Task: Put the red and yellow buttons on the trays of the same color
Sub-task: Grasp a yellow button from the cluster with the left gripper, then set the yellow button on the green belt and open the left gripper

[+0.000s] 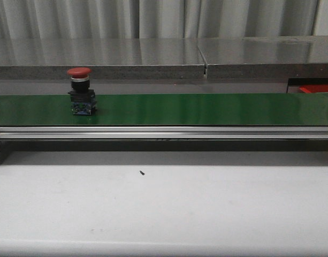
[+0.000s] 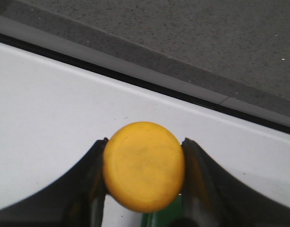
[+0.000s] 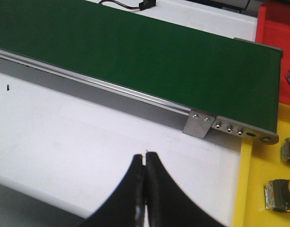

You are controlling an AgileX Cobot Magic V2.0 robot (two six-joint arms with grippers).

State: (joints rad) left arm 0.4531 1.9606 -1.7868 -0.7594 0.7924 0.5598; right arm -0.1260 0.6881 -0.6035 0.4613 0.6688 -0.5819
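Observation:
A red button with a black base stands upright on the left part of the green conveyor belt. In the left wrist view my left gripper is shut on a yellow button, its round cap facing the camera over the white table. My right gripper is shut and empty above the white table, close to the belt's end. A yellow tray lies beside it with yellow buttons in it. A red tray shows beyond the belt's end. Neither gripper appears in the front view.
The belt's aluminium frame runs across the table in front of the belt. A metal bracket sticks out at the belt's end. The red tray's edge shows at the far right behind the belt. A small dark speck lies on the white table.

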